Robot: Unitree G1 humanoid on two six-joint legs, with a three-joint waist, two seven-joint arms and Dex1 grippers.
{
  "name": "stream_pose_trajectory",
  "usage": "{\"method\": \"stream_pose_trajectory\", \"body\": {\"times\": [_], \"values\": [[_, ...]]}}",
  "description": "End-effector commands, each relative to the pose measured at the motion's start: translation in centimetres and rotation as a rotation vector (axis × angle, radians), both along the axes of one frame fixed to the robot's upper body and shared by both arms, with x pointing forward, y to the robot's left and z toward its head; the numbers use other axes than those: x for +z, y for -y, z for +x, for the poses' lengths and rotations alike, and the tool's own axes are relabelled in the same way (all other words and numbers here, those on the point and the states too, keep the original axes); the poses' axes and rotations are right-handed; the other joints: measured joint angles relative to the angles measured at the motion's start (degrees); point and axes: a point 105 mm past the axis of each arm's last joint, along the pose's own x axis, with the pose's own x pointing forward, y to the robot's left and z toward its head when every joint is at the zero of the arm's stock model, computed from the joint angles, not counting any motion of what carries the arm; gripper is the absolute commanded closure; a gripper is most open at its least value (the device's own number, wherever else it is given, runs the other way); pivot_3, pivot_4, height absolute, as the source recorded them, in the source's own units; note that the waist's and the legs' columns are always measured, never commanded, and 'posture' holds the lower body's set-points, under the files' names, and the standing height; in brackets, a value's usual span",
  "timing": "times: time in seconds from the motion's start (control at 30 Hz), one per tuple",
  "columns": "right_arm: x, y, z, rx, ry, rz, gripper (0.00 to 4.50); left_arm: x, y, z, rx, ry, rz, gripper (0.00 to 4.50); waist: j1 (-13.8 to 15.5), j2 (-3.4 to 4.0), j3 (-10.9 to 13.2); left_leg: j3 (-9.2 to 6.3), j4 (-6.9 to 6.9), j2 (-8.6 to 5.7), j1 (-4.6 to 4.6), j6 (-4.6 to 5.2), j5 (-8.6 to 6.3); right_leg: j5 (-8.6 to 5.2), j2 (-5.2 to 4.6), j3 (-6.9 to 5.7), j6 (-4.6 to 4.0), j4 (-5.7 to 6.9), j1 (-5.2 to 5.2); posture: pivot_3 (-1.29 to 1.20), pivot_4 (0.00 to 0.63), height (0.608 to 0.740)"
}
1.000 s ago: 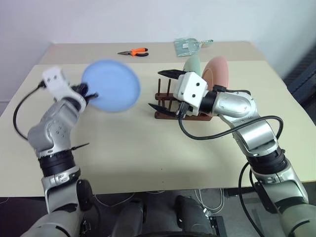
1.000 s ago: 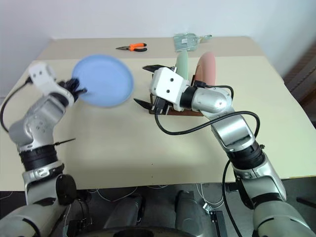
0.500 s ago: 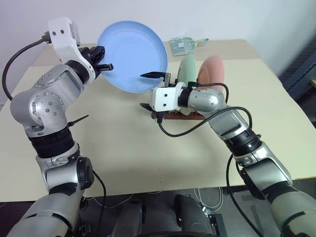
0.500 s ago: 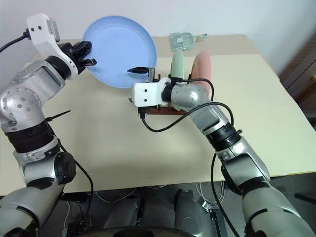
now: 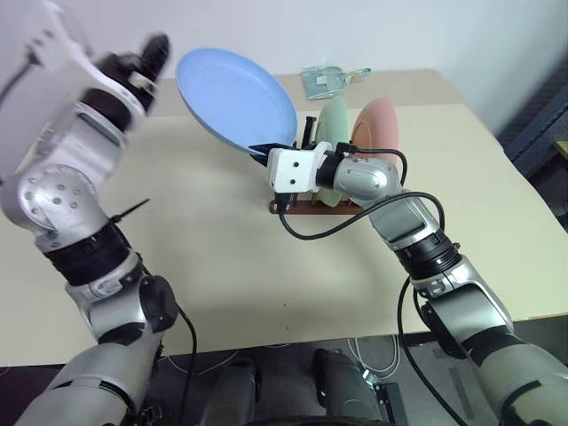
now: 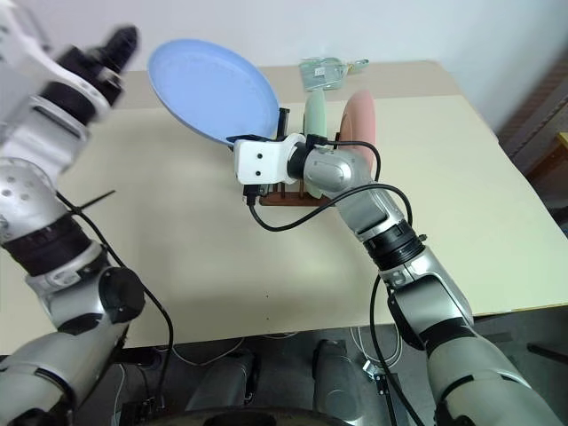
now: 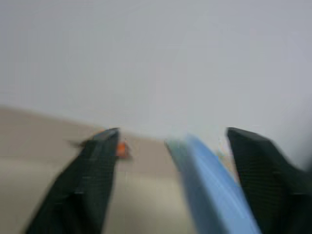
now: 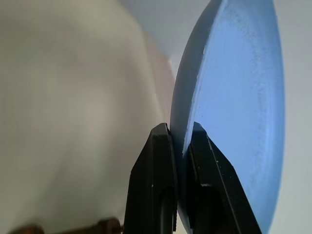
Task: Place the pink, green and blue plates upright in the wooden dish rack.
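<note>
- The right gripper (image 8: 179,146) is clamped on the lower rim of the blue plate (image 5: 235,99), holding it tilted in the air just left of the wooden dish rack (image 5: 312,206).
- The left gripper (image 7: 170,141) is spread apart, raised at far left, clear of the plate.
- The green plate (image 5: 334,124) and pink plate (image 5: 376,129) stand upright in the rack.
</note>
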Motion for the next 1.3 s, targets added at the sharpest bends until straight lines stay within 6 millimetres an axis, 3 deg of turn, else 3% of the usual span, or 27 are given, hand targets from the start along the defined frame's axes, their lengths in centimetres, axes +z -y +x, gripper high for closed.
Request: {"method": "stream_pose_trajectory", "body": {"times": [0.03, 0.13, 0.2, 0.3, 0.4, 0.53, 0.7, 1.23, 1.27, 1.3], "values": [[5.2, -0.4, -2.3, 0.094, -0.112, 0.343, 4.50, 0.8, -4.8, -1.3, 0.241, 0.088, 0.144, 0.50, -0.1, 0.00, 0.0, 0.02, -0.15, 0.00, 0.05, -0.03, 0.03, 0.01, 0.00, 0.03, -0.01, -0.01, -0.02, 0.00, 0.150, 0.740], [7.5, -0.4, -3.8, 0.181, -0.310, 0.576, 4.50, -2.1, -5.5, -1.0, 0.266, 0.045, 0.321, 0.50, 0.2, 0.01, -0.1, 0.01, -0.45, 0.02, 0.02, -0.16, 0.13, 0.08, 0.01, 0.09, -0.12, 0.01, -0.27, 0.00, 0.150, 0.740], [8.2, -0.2, -4.3, 0.212, -0.453, 0.696, 4.50, -5.1, -4.5, -0.5, 0.219, 0.000, 0.431, 0.50, 0.9, -0.06, -0.1, -0.05, -0.52, 0.04, -0.02, -0.17, 0.13, 0.10, 0.03, 0.04, -0.17, 0.05, -0.32, 0.00, 0.150, 0.740], [7.5, 0.0, -4.6, 0.210, -0.662, 0.818, 4.50, -10.8, -2.3, -0.1, 0.111, -0.099, 0.549, 0.50, 1.1, -0.14, -0.2, -0.14, -0.47, 0.02, -0.08, 0.07, 0.01, 0.15, 0.01, -0.03, -0.25, 0.03, -0.31, 0.00, 0.150, 0.740], [6.0, 0.5, -4.1, 0.125, -0.817, 0.902, 4.50, -15.0, 0.6, -0.7, -0.014, -0.151, 0.658, 0.50, 0.7, -0.17, -0.2, -0.13, -0.48, 0.04, -0.08, 0.08, 0.01, 0.19, 0.02, -0.02, -0.32, 0.04, -0.33, 0.00, 0.150, 0.740], [4.7, 1.3, -3.3, 0.026, -0.934, 0.977, 4.50, -18.2, 4.1, -2.3, -0.204, -0.139, 0.736, 0.50, 0.5, -0.12, -0.2, -0.08, -0.57, 0.07, -0.18, 0.07, 0.02, 0.23, 0.06, 0.02, -0.39, 0.11, -0.63, 0.00, 0.150, 0.740], [4.4, 2.0, -2.5, -0.044, -0.971, 1.011, 4.50, -19.2, 6.2, -3.2, -0.351, -0.138, 0.714, 0.50, 0.4, -0.04, -0.2, -0.03, -0.63, 0.10, -0.14, 0.07, 0.03, 0.25, 0.08, 0.04, -0.42, 0.12, -0.67, 0.00, 0.150, 0.740], [3.6, 2.4, -0.9, -0.135, -1.062, 1.064, 4.50, -20.1, 8.5, -3.6, -0.442, -0.147, 0.747, 0.50, 0.3, -0.03, -0.2, -0.01, -0.58, 0.10, -0.10, 0.09, 0.03, 0.25, 0.10, 0.03, -0.41, 0.12, -0.61, 0.00, 0.150, 0.740], [3.8, 2.3, -0.8, -0.137, -1.043, 1.049, 3.77, -20.2, 8.6, -3.6, -0.447, -0.147, 0.746, 0.44, 0.3, -0.03, -0.2, -0.01, -0.59, 0.10, -0.10, 0.09, 0.03, 0.25, 0.10, 0.04, -0.41, 0.13, -0.61, 0.00, 0.150, 0.740], [4.0, 2.3, -0.7, -0.139, -1.014, 1.026, 3.40, -20.3, 8.8, -3.7, -0.455, -0.147, 0.744, 0.44, 0.3, -0.02, -0.1, -0.01, -0.59, 0.10, -0.10, 0.09, 0.03, 0.25, 0.11, 0.04, -0.41, 0.13, -0.61, 0.00, 0.150, 0.740]]}}
